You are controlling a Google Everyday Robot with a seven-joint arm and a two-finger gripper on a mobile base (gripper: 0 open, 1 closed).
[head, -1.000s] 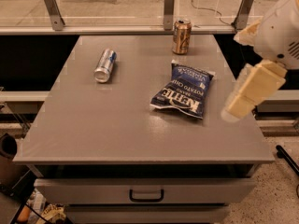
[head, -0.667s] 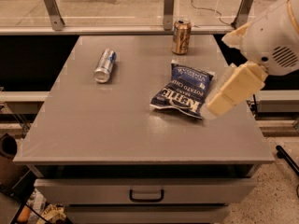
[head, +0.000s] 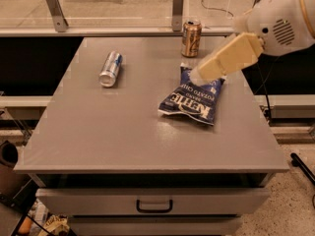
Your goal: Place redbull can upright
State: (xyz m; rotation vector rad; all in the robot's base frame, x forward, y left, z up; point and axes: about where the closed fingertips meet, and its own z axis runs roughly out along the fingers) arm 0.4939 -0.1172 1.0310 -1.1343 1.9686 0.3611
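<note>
Gripper (head: 202,73): cream-coloured, slanting down from upper right, tip over the top edge of the chip bag (head: 191,100). Cannot tell whether it is open or closed; the tip reads as one pale block against the bag. Nothing seen held in it. Height above the bag not clear.

Redbull can (head: 110,69): lying on its side on the left-rear part of the table (head: 123,136), silver end toward the camera, body pointing away toward the back edge. Blue marking faint on the upper side; lettering not legible. Well apart from the gripper, nothing touching it.

Chip bag: dark blue, lying flat near the table's centre-right, white lettering upside-down to the camera. Upper corner partly covered by the gripper.

Gold-brown can (head: 191,38): upright near the back edge, just behind the bag and left of the arm. Label not readable.

Arm housing (head: 285,18): white, rounded, upper right, cut off by the top and right edges.

Below the tabletop: a drawer (head: 154,200) with a dark handle. Clutter on the floor lower left, too dim to identify.
</note>
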